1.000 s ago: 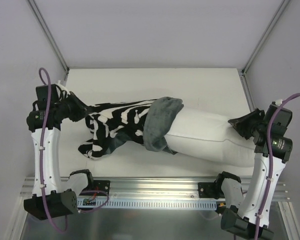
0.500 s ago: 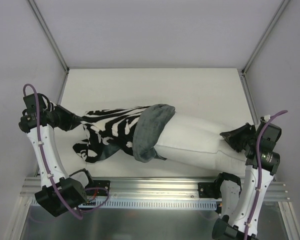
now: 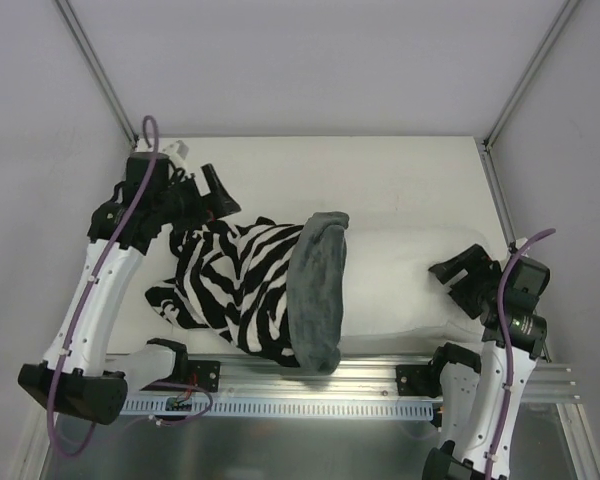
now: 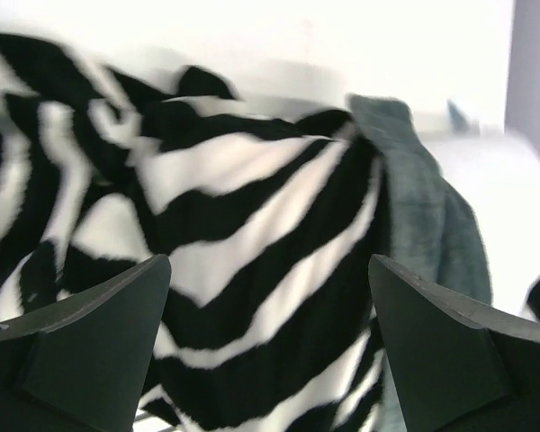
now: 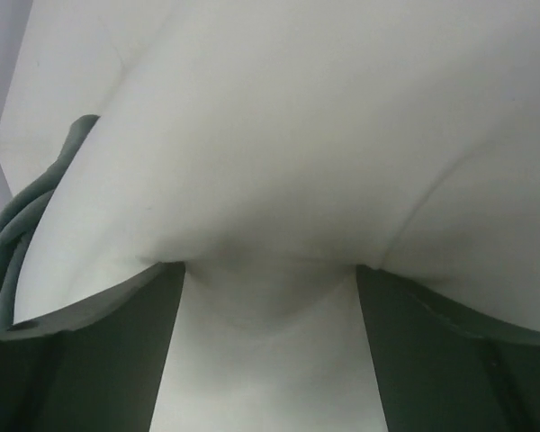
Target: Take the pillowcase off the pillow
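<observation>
Top external, set against a second back: shows both grips let go, left gripper (image 3: pixel 220 195) spread above the pillowcase (image 3: pixel 250 290), right gripper (image 3: pixel 452 272) spread at the bare end of the pillow (image 3: pixel 390 290). Leaves the cover slack, bunched over the pillow's left half. Probably means regripping for another pull.

no readable text, no labels, no numbers

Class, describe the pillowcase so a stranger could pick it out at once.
On the white table lies a long soft bundle. Its left part is the pillowcase: zebra-striped with a grey plush cuff, unlike the plain white pillow poking out of it.
</observation>
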Motion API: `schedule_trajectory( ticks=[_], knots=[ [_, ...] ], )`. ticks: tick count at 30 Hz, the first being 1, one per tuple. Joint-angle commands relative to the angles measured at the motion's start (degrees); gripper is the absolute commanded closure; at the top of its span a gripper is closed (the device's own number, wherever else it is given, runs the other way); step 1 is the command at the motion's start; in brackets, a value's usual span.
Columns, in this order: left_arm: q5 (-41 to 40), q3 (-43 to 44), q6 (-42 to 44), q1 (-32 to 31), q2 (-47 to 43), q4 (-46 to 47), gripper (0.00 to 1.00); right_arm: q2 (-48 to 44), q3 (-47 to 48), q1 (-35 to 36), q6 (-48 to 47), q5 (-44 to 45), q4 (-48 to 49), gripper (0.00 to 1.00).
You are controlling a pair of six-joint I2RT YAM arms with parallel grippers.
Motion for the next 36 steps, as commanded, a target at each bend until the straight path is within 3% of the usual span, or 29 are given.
schedule_trajectory(
  ticks=[1,2,9,15,20,23,26,27,29,33,34,36],
  knots=[
    [-6.23,5.04,1.09,-10.50,4.24,1.77,0.07,2.08,2.62,1.02,-2.97,3.43,-2.65,0.14],
    [-7.11,5.93,0.56,-15.57,5.29,1.60,0.06,2.34,3.77,1.28,-2.98,3.96,-3.26,0.12],
    [-15.02,14.72,-2.16,-34.58,16.97,0.64,0.04,4.10,12.21,3.91,-2.62,7.39,-4.15,0.04],
    [-23.54,25.78,-5.68,-43.90,29.53,-7.35,0.03,8.75,18.09,9.61,-2.01,11.68,-3.88,0.01],
    [-24.69,30.02,-6.74,-47.26,37.46,-10.35,0.08,17.09,21.70,17.62,-1.75,18.36,-2.57,0.01],
    [-24.25,30.28,-7.09,-47.70,40.54,-11.23,0.23,23.33,24.07,28.57,-1.13,26.36,-2.04,0.04],
    [-24.60,29.23,-7.18,-47.70,40.29,-11.32,0.47,28.70,26.01,39.11,-0.08,31.64,-1.25,0.04],
    [-25.21,28.71,-7.26,-47.70,39.94,-11.32,0.60,29.93,26.28,41.17,0.45,33.65,-0.55,0.04],
    [-25.75,28.18,-7.44,-47.70,39.06,-11.32,0.73,34.14,26.10,45.47,0.98,34.37,0.07,0.04],
    [-26.80,26.86,-7.35,-47.44,37.13,-11.32,0.98,39.60,22.25,46.55,2.12,34.98,4.53,0.04],
    [-27.06,26.42,-7.35,-47.27,35.90,-11.41,1.00,40.48,19.62,46.03,1.95,34.73,5.86,0.19],
    [-28.02,24.31,-7.26,-46.13,34.40,-11.67,1.00,41.28,17.76,44.19,2.03,32.80,8.15,0.89]
  ],
)
